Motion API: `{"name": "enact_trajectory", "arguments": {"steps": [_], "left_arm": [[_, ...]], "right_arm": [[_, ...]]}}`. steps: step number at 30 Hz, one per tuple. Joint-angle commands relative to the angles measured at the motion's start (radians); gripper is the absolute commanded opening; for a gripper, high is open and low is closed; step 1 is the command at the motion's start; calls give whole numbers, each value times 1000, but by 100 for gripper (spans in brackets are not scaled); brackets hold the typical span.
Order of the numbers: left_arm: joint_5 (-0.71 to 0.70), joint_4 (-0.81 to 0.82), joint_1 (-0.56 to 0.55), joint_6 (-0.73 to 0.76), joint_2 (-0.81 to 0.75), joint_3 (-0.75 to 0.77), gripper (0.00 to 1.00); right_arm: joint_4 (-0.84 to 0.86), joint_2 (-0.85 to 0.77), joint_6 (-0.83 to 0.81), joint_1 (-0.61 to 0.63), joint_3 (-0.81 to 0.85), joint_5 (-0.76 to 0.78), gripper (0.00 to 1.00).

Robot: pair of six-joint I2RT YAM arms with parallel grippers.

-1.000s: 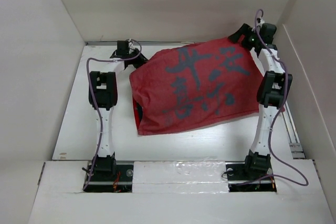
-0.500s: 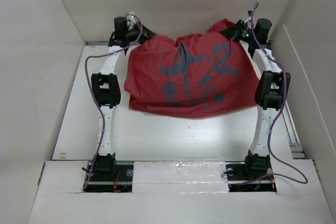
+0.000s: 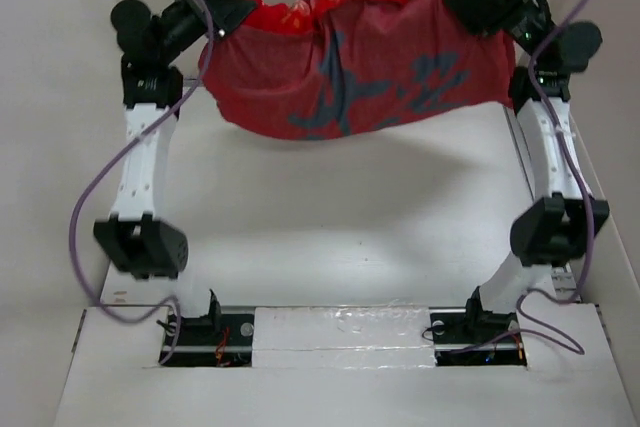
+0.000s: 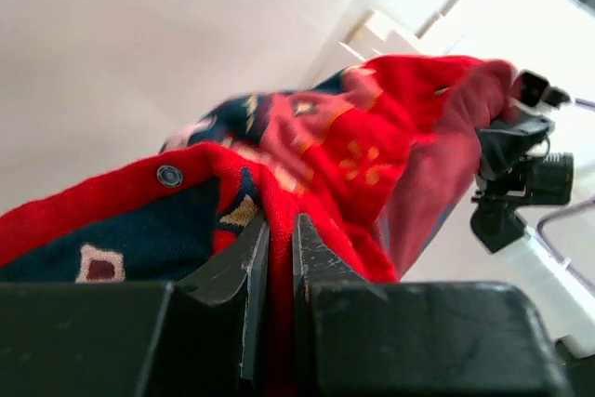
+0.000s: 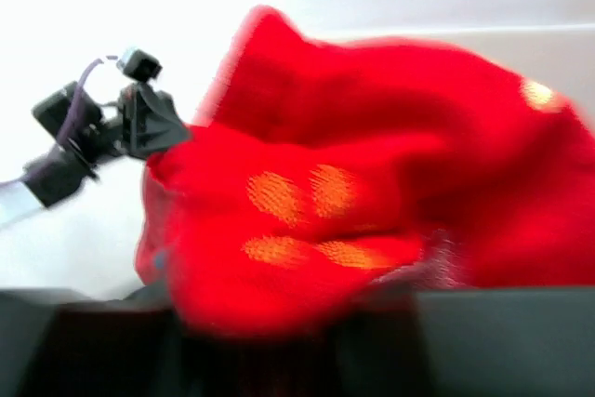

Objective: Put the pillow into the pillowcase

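The red pillowcase (image 3: 370, 67) hangs in the air between both raised arms, bulging and sagging in the middle, with dark printed characters on its side. The pillow does not show; it is hidden or out of view. My left gripper (image 3: 225, 9) is shut on the case's left top edge; in the left wrist view red cloth (image 4: 353, 155) is pinched between the fingers of that gripper (image 4: 279, 230). My right gripper (image 3: 478, 5) is opening at the right top edge. In the right wrist view blurred red cloth (image 5: 372, 192) covers the fingers.
White walls enclose the white table (image 3: 340, 237) on the left, back and right. The arm bases (image 3: 200, 332) sit at the near edge. A purple cable (image 3: 100, 197) loops beside the left arm.
Both arms have risen high and lifted the pillowcase off the table. It lay on the table a second ago and now hangs stretched between the grippers.
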Motion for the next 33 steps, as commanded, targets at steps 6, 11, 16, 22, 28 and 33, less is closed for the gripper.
{"name": "enact_trajectory", "arguments": {"steps": [6,11,16,22,28,33], "left_arm": [[2,246,-75,224,-451,-814,28],[-125,338,-129,139,-733,-1224,18],[-216,309,-138,113,-937,-1488,17],[-58,285,-138,49,-978,-1516,23],[-21,252,-138,-25,-1017,-1602,19],[14,252,-138,-34,-986,-1600,14]], "right_arm": [[494,-371,-10,-2,-1060,-56,100],[650,-603,49,-58,-1359,-89,100],[479,-800,40,-17,-1419,-159,100],[-421,-1166,-471,231,-1343,43,100],[-664,-1128,-417,516,-1355,141,100],[-446,-977,-273,892,-1569,465,100]]}}
